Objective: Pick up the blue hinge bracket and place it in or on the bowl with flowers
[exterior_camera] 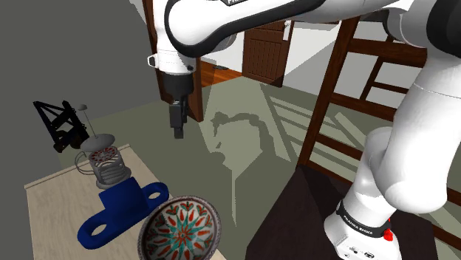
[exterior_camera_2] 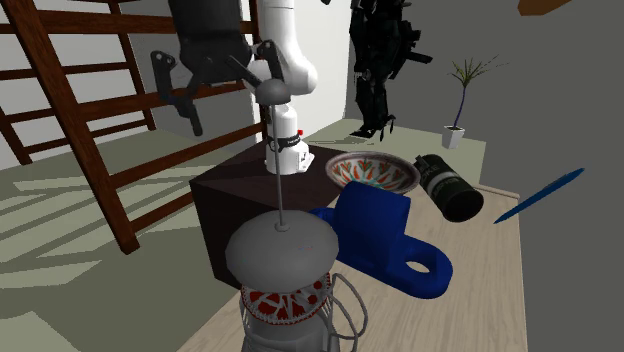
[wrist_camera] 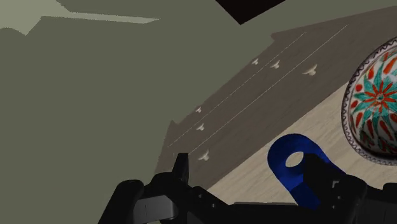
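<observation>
The blue hinge bracket (exterior_camera: 122,210) lies flat on the light wooden table (exterior_camera: 52,199), with its ringed end toward the table edge. Right beside it stands the bowl with a red and teal flower pattern (exterior_camera: 181,229). My black gripper (exterior_camera: 178,129) hangs high in the air, above and off to the shoulder view's right of the bracket, touching nothing. In the wrist view its fingers (wrist_camera: 181,172) stand well apart, and the bracket (wrist_camera: 292,168) and the bowl (wrist_camera: 375,108) lie beyond them. The second exterior view shows the gripper (exterior_camera_2: 222,100) open, far above the bracket (exterior_camera_2: 385,240) and the bowl (exterior_camera_2: 372,172).
A coffee press with a wire frame (exterior_camera: 103,162) stands close behind the bracket. A black cylinder (exterior_camera_2: 450,188), a thin blue stick (exterior_camera_2: 540,195) and a black figure (exterior_camera_2: 380,60) share the table. The dark stand (exterior_camera: 295,221) and a wooden ladder frame (exterior_camera: 347,74) flank the arm.
</observation>
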Action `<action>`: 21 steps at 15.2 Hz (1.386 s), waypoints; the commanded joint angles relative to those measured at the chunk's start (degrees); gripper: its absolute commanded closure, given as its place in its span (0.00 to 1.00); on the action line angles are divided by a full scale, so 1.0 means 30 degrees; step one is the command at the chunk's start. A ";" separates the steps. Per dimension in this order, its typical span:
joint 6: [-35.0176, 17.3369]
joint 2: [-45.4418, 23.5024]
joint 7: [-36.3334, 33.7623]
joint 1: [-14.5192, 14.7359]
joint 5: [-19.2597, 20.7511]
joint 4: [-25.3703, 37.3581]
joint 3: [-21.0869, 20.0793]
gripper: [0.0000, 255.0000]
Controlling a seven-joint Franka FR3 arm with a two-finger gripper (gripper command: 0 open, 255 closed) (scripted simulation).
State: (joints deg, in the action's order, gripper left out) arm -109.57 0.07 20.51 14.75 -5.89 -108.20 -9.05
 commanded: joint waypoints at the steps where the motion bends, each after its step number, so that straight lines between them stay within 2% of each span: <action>1: -0.0162 -0.0951 0.0599 0.0308 -0.0230 0.0846 -0.0306 0.00; 9: -0.0180 -0.4859 0.2637 0.1561 -0.0662 0.4900 -0.1659 0.00; 17: 0.0497 -0.8549 0.4321 0.3088 -0.0521 0.9382 -0.3013 0.00; 21: -0.0425 -0.8739 0.4324 0.3206 -0.0493 0.8663 -0.3027 0.00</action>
State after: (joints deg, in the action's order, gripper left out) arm -110.25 -25.89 33.54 24.18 -7.42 -81.92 -18.08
